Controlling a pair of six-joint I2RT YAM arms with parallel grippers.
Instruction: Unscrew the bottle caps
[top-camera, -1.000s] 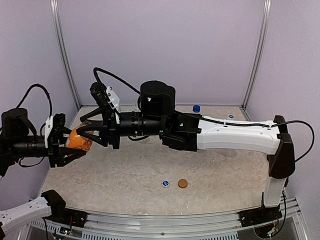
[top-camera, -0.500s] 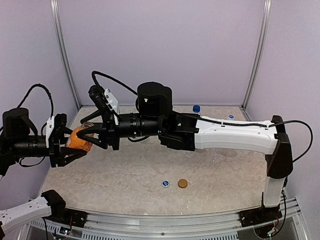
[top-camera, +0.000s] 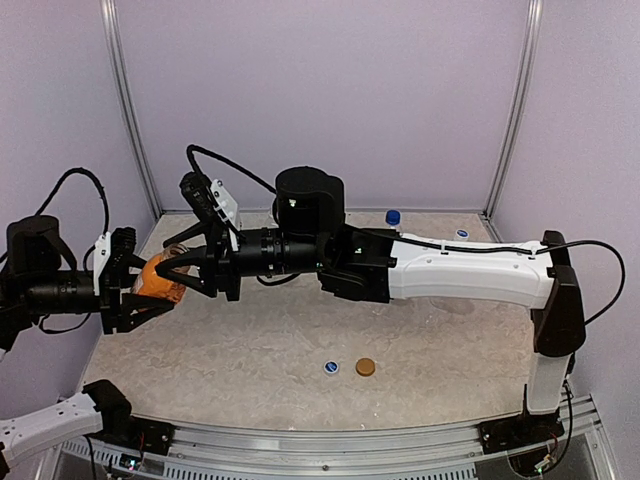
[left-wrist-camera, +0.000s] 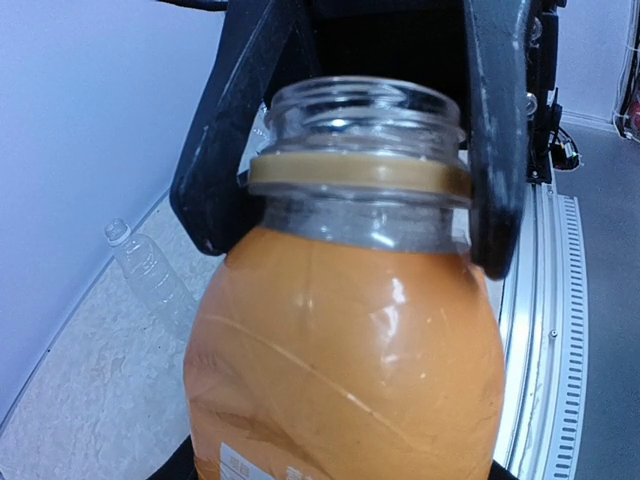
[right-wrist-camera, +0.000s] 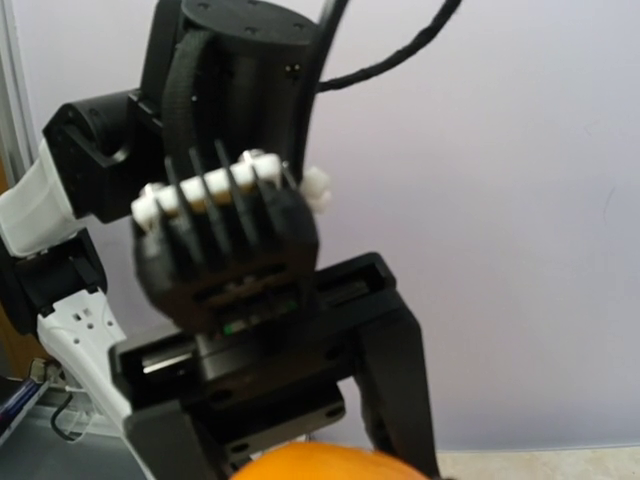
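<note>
Left gripper (top-camera: 150, 286) clenched on the orange bottle (left-wrist-camera: 345, 340), held off the table (top-camera: 250, 340) at its left side with the mouth towards the right arm. The cap is off: bare threads and a tan ring show at the neck. Right gripper (top-camera: 188, 268) has its fingers (left-wrist-camera: 495, 130) flanking the open neck at the ring; whether they touch or grip it is unclear. With no cap there, a grip could only squeeze the neck or lever the bottle from the left jaws, and tipping it might spill whatever is inside. The neck looks empty, and the orange body may be drink or sleeve. A clear bottle (left-wrist-camera: 150, 280) standing by the left wall looks empty. A blue cap (top-camera: 331, 367) and a tan cap (top-camera: 365, 367) lie loose mid-table; a capped bottle (top-camera: 393, 216) waits behind the right arm.
</note>
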